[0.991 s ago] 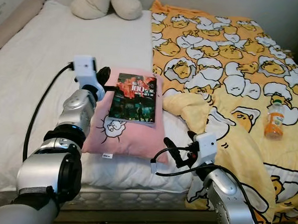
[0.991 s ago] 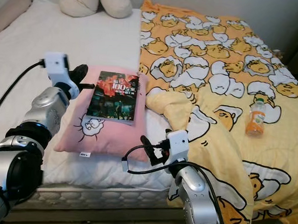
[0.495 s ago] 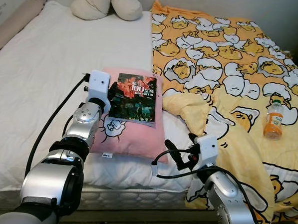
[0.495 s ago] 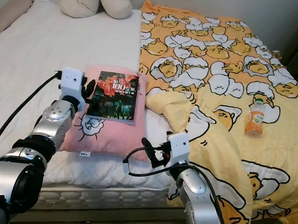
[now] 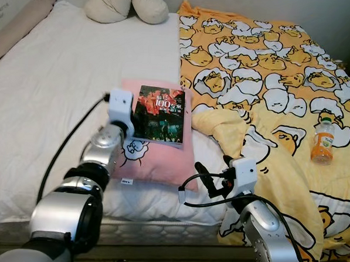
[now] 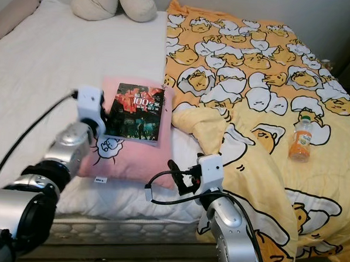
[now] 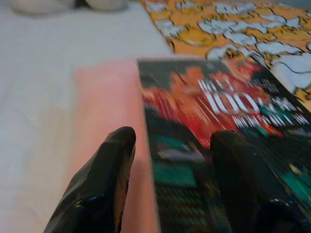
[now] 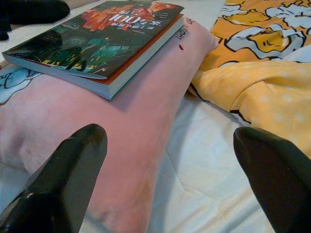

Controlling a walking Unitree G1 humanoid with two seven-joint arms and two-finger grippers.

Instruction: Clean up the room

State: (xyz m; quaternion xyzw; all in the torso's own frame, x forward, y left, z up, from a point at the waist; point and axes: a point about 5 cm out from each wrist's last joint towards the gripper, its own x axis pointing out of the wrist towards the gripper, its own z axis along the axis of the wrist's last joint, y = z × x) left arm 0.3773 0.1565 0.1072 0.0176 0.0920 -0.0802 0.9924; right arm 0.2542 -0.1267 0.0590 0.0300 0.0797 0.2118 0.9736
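- Glossy dark paperback book [image 5: 159, 115] with a white-lettered cover lies flat on the pink cartoon-print pillow [image 5: 156, 160], on the white mattress [image 5: 53, 95] just beside the yellow egg-print blanket [image 5: 271, 83].
- Left gripper [image 7: 170, 160] is spread, its fingers [image 7: 104, 170] straddling the book's left edge, not yet pinching.
- Right gripper [image 8: 160, 165] hangs wide open near the pillow's front.
- Judgement: the book looks light and stiff but slick; pinch the spine edge, since the soft pillow will sink underneath.
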